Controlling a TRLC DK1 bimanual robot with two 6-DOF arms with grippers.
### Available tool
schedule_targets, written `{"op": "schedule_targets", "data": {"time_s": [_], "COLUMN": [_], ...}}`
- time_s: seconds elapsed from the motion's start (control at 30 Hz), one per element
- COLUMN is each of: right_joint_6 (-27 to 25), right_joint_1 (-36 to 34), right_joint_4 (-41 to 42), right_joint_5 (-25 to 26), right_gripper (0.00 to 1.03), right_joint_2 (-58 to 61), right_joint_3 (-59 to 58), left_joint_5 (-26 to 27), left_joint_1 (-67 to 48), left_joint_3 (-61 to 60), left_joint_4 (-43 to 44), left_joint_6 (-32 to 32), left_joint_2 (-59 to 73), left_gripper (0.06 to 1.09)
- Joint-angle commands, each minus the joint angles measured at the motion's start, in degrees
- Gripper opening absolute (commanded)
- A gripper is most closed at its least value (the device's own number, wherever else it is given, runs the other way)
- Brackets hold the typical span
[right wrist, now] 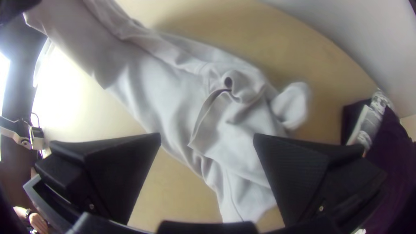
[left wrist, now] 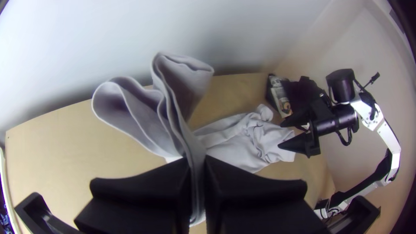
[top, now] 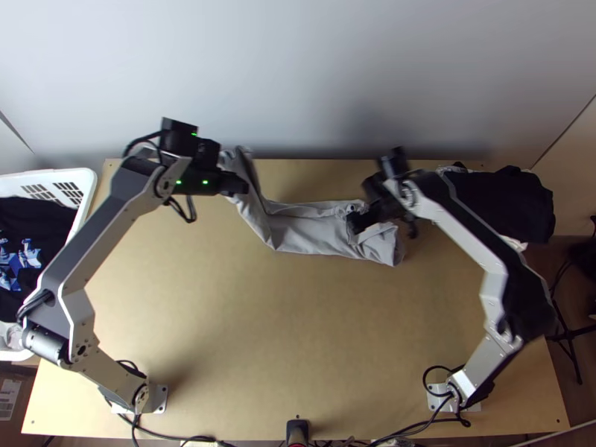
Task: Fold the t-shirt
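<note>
glare whitens the light wooden table (right wrist: 78, 104) in the right wrist view; soft shadow dims the pale smooth wall (top: 365, 112); fisheye edges bend and darken.

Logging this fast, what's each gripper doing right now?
Left gripper: closed, holding a fold of the grey t-shirt.
Right gripper: open, holding nothing, at the t-shirt's bunched end.

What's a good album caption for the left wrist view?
Left gripper pinches one end of a pale t-shirt; right gripper, open, by the other.
</note>
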Motion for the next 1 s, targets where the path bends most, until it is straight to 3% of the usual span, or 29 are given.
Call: {"op": "schedule_targets", "data": {"time_s": [0.0,0.37,0.97], "right_joint_6": [0.6,1.7,2.4], "right_joint_1": [-5.5,-13.3,-16.4], "right_joint_4": [-1.0,-5.6,-6.5], "right_joint_5": [-1.9,-3.0,-3.0], "right_gripper": [0.99,0.99,0.99], "right_joint_2": [-11.5,-25.3,-29.5], "right_joint_3": [-3.2,-9.1,-14.0], "left_joint_5": [0.9,1.0,1.0], "left_joint_1": [-6.2,-17.9,-24.8], "left_joint_3": [1.1,2.9,7.0], "left_joint_4": [6.3,20.6,37.3], "left_joint_6": [-2.8,-5.4,-12.6], "left_joint_2": [1.6,9.0,26.0], "left_gripper": [0.09,0.09,0.09]}}
